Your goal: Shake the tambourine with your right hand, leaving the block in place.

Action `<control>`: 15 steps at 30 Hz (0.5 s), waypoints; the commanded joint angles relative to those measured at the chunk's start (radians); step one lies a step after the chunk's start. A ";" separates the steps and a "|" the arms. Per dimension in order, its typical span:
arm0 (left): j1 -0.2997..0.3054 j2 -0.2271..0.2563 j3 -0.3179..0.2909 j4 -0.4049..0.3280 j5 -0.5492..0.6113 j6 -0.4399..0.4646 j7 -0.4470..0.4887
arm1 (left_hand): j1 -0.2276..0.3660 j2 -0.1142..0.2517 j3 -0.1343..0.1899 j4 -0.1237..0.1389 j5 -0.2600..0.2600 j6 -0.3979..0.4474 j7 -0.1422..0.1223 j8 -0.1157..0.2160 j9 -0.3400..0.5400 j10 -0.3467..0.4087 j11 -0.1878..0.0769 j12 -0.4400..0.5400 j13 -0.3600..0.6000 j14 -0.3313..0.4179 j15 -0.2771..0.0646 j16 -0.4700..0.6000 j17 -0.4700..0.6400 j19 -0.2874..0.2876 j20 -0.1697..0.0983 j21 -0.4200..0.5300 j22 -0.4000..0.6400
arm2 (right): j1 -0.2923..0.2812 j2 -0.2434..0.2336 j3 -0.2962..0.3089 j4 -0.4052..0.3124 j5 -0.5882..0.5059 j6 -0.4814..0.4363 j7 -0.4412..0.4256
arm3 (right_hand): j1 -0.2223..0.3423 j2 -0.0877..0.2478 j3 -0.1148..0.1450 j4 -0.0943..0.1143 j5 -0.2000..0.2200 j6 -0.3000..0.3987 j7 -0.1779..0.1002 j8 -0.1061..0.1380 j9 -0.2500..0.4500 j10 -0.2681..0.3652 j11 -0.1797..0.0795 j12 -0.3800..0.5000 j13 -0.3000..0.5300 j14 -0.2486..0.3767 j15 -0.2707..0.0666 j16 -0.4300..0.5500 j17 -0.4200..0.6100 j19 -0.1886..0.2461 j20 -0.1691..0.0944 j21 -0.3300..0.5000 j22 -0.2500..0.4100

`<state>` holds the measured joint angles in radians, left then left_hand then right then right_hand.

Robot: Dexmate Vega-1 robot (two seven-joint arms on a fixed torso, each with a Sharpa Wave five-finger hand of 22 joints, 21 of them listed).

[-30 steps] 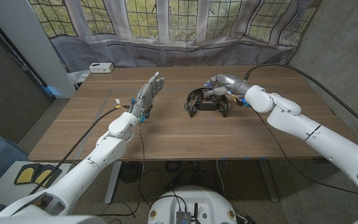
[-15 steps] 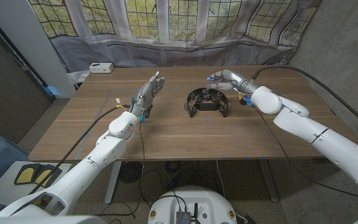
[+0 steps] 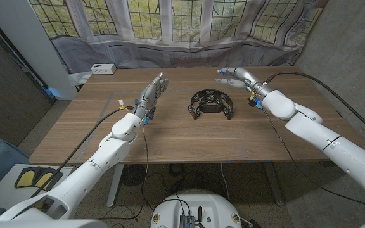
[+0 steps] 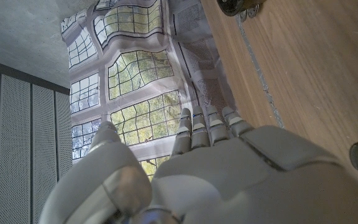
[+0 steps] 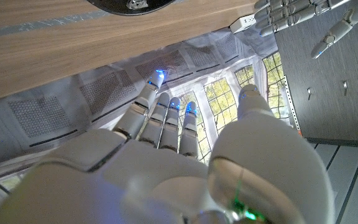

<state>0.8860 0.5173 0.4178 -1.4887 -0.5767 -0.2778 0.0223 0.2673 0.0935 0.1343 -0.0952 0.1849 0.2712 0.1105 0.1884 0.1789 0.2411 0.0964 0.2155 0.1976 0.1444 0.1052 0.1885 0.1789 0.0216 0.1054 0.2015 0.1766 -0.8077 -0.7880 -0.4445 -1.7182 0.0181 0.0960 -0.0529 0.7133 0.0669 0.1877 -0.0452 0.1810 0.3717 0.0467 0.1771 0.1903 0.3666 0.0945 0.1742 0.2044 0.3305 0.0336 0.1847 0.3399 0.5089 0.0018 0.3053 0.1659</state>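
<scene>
One tambourine (image 3: 210,102) near right hand (image 3: 235,76)

Bare table (image 3: 170,136) is seen all around the tambourine (image 3: 211,103), so it can be reached from any side. The right hand (image 3: 236,77) is held just behind it, fingers apart. The left hand (image 3: 154,92) is kept well apart.

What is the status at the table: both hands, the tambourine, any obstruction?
Left hand open, empty, raised above table. Right hand open, empty, just beyond tambourine. Tambourine lies on table, untouched. Nothing in the way.
</scene>
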 commanded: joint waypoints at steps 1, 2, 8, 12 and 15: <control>-0.006 -0.009 0.002 0.003 0.015 -0.003 0.023 | -0.009 0.001 0.007 -0.005 -0.001 -0.004 0.002 -0.002 0.002 -0.004 -0.003 -0.003 0.002 0.001 0.000 0.000 0.002 -0.003 -0.006 -0.003 0.004 | -0.052 0.008 0.073 0.050 0.163 0.106 -0.014 | -0.021 0.000 -0.012 0.000 -0.003 -0.035 -0.001 -0.002 0.003 -0.036 0.003 0.001 -0.001 -0.037 0.007 -0.001 -0.001 -0.027 0.003 -0.023 0.004; -0.006 -0.010 0.001 0.003 0.016 -0.003 0.026 | -0.009 0.001 0.007 -0.005 -0.001 -0.004 0.002 -0.002 0.002 -0.004 -0.003 -0.003 0.002 0.001 0.001 0.000 0.002 -0.002 -0.006 -0.003 0.004 | -0.056 0.008 0.078 0.055 0.174 0.114 -0.013 | -0.027 0.002 -0.013 0.001 -0.003 -0.043 0.001 -0.002 0.003 -0.044 0.005 0.001 -0.001 -0.047 0.006 -0.001 -0.002 -0.035 0.003 -0.029 0.004; -0.015 -0.016 0.006 0.005 0.036 -0.010 0.038 | -0.010 0.001 0.007 -0.005 -0.001 -0.005 0.002 -0.002 0.002 -0.004 -0.003 -0.003 0.002 0.000 0.000 0.000 0.002 -0.002 -0.006 -0.003 0.004 | -0.067 0.033 0.104 0.116 0.290 0.183 0.032 | -0.061 0.000 -0.025 0.008 -0.005 -0.075 -0.006 0.002 0.002 -0.087 0.005 0.003 -0.002 -0.097 0.015 -0.001 -0.007 -0.084 0.004 -0.064 0.005; -0.021 -0.027 0.009 0.015 0.040 -0.016 0.043 | -0.010 0.001 0.007 -0.005 -0.001 -0.005 0.001 -0.002 0.002 -0.005 -0.005 -0.003 0.002 0.001 0.000 0.000 0.002 -0.002 -0.007 -0.003 0.004 | -0.065 0.054 0.113 0.167 0.348 0.229 0.060 | -0.077 -0.001 -0.031 0.012 -0.005 -0.085 -0.011 0.003 0.002 -0.094 0.006 0.007 -0.002 -0.112 0.017 -0.001 -0.009 -0.100 0.004 -0.075 0.006; -0.028 -0.033 0.015 0.026 0.039 -0.014 0.038 | -0.010 0.001 0.007 -0.005 -0.001 -0.005 0.001 -0.002 0.002 -0.004 -0.004 -0.003 0.002 0.001 -0.001 0.000 0.002 -0.002 -0.007 -0.003 0.004 | -0.062 0.068 0.118 0.205 0.403 0.253 0.097 | -0.089 -0.001 -0.034 0.014 -0.004 -0.088 -0.011 0.006 0.002 -0.103 0.009 0.008 -0.002 -0.140 0.015 -0.005 -0.012 -0.124 0.004 -0.089 0.006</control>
<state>0.8744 0.5033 0.4220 -1.4826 -0.5497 -0.2835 0.0526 0.2673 0.0935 0.1386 -0.0995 0.1849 0.2675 0.1143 0.1885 0.1789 0.2411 0.0964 0.2155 0.1976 0.1444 0.1052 0.1885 0.1789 0.0216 0.1054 0.2015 0.1767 -0.8606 -0.7581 -0.3606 -1.6167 0.2392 0.2396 -0.0342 0.6402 0.0653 0.1580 -0.0321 0.1773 0.2889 0.0375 0.1771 0.1904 0.2741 0.1015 0.1743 0.1999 0.2099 0.0484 0.1847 0.3291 0.4015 0.0048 0.2269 0.1703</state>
